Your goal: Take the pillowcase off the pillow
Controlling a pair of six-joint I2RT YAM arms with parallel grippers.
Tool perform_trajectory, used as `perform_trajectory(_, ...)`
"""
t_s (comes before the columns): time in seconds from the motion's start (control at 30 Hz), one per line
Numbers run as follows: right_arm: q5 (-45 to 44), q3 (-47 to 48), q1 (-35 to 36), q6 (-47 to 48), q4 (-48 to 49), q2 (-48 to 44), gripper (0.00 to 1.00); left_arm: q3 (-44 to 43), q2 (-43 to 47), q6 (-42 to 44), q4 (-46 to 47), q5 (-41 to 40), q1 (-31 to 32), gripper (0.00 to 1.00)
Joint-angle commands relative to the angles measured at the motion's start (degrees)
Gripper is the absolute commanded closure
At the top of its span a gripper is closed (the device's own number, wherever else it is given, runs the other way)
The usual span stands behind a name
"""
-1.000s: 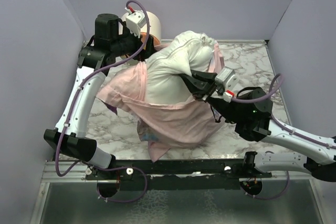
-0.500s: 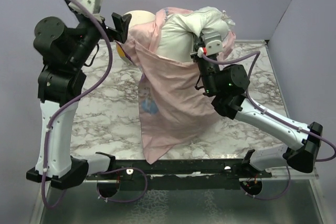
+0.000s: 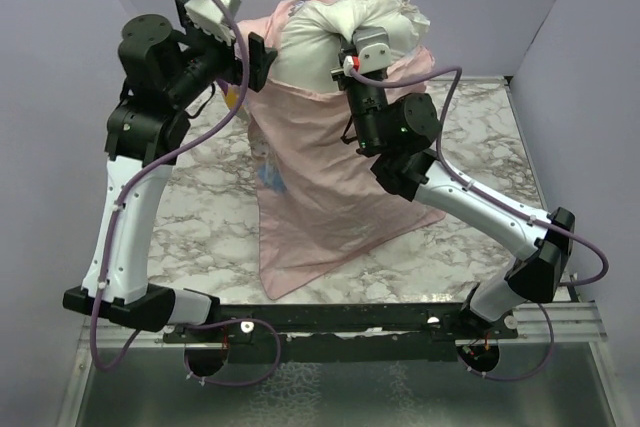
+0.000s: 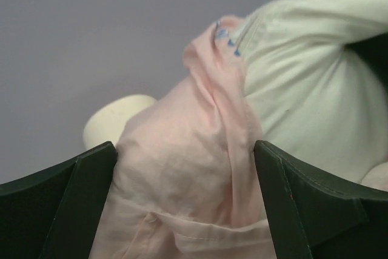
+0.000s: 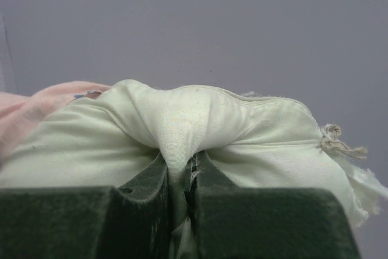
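Left claw (image 3: 262, 59) at 10 o'clock spread wide, gripping nothing, pillowcase (image 3: 320, 197) edge slack between jaws. Pillowcase draped from 12 down to table (image 3: 190, 217) at 6. Pillow (image 3: 310, 32) top out at 12, pinched in shut right claw (image 5: 189, 169).

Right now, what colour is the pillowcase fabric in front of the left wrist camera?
Pale pink on the pillowcase, seen best in the left wrist view.
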State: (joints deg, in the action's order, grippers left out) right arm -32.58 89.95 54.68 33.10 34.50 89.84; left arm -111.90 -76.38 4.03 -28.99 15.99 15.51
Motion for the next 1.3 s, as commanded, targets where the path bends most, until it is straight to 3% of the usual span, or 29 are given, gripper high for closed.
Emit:
perform_trajectory(0.0,3.9,1.6,-0.1,-3.3,4.4,-2.3,0.99,2.3,-1.4,1.0,-4.7,2.1,0.4,0.01)
perform_trajectory(0.5,7.1,-5.4,-0.1,-6.0,-0.4,-5.9,0.99,-0.1,-3.8,-2.1,-5.4,6.9,1.9,0.04)
perform_trajectory(0.63,7.3,-6.3,-0.1,-7.3,-1.3,-6.6,0.99,1.1,-4.8,-0.5,-6.2,4.0,2.4,0.07)
perform_trajectory(0.73,7.6,-8.2,-0.1,-8.2,-1.6,-8.3,0.99,2.9,-5.6,2.9,-5.0,-4.0,2.4,0.21)
perform_trajectory(0.87,7.4,-12.1,-0.1,-8.8,-1.5,-11.5,0.99,9.3,-3.9,8.0,3.0,-18.0,2.4,0.58)
perform_trajectory(0.93,7.2,-13.9,-0.1,-8.8,-1.3,-13.0,0.99,12.5,-2.2,10.9,7.3,-21.9,2.4,0.69)
perform_trajectory(1.13,6.1,-16.5,-0.1,-8.8,-1.0,-15.8,0.99,16.2,2.0,13.7,13.9,-27.0,2.4,0.78)
perform_trajectory(1.27,4.8,-17.3,-0.1,-8.9,-1.3,-16.9,0.99,17.8,3.9,14.4,17.5,-30.6,2.4,0.79)
